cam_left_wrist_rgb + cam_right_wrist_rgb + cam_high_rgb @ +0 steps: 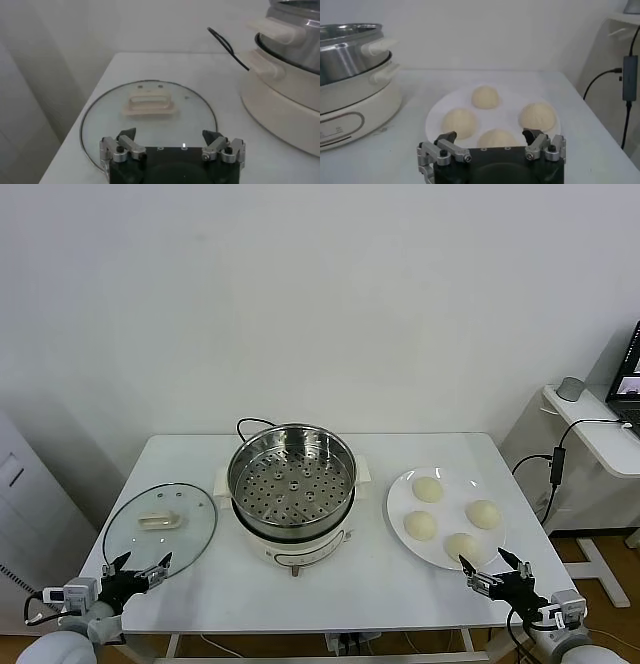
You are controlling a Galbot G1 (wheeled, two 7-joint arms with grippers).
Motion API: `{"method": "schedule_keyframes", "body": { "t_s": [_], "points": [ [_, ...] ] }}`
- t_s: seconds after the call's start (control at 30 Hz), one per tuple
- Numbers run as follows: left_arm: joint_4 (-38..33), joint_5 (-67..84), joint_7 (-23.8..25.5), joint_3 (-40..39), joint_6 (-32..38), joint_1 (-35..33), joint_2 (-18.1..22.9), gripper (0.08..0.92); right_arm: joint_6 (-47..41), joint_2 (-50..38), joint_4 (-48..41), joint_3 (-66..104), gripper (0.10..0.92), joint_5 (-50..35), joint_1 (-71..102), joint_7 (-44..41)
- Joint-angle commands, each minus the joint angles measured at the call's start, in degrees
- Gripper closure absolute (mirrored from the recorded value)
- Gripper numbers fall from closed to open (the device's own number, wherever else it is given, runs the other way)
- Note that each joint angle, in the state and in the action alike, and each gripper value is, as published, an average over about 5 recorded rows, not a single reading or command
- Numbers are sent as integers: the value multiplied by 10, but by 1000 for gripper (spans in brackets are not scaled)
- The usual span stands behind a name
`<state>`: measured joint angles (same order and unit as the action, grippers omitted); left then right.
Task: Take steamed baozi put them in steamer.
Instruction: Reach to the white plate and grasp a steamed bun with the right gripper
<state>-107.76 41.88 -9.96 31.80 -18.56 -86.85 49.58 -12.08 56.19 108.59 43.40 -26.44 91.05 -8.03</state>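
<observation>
Several cream-white steamed baozi (428, 489) (486, 97) lie on a flat white plate (398, 502) (437, 114) at the right of the table. The steamer (291, 481) (347, 85), a shiny steel pot with a perforated tray on a white base, stands in the middle with nothing inside. My right gripper (497, 565) (489, 136) hovers open at the table's front right, just short of the nearest baozi (462, 546) (496, 138). At the front left corner my left gripper (138, 566) (170, 135) is open and empty, close to the glass lid's near rim.
A round glass lid (160, 522) (150, 117) with a beige handle lies flat left of the steamer. A black cord (248, 424) (227, 47) runs behind the steamer. A side desk (600, 429) with cables stands off the table's right edge.
</observation>
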Motion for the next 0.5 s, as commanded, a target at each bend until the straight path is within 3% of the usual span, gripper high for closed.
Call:
{"method": "schedule_keyframes", "body": {
  "t_s": [0.03,0.3,0.5],
  "points": [
    [-1,0,0,1,0,0,-1,177,21,-5,-3,12,203,112,-19,-10],
    [-7,0,0,-2,-5,10,-4,177,90,-86,-46,-18,203,422,-130,-26],
    [-12,-3,2,-6,-9,13,-4,177,137,-157,-138,-119,203,500,-275,-84]
  ]
}}
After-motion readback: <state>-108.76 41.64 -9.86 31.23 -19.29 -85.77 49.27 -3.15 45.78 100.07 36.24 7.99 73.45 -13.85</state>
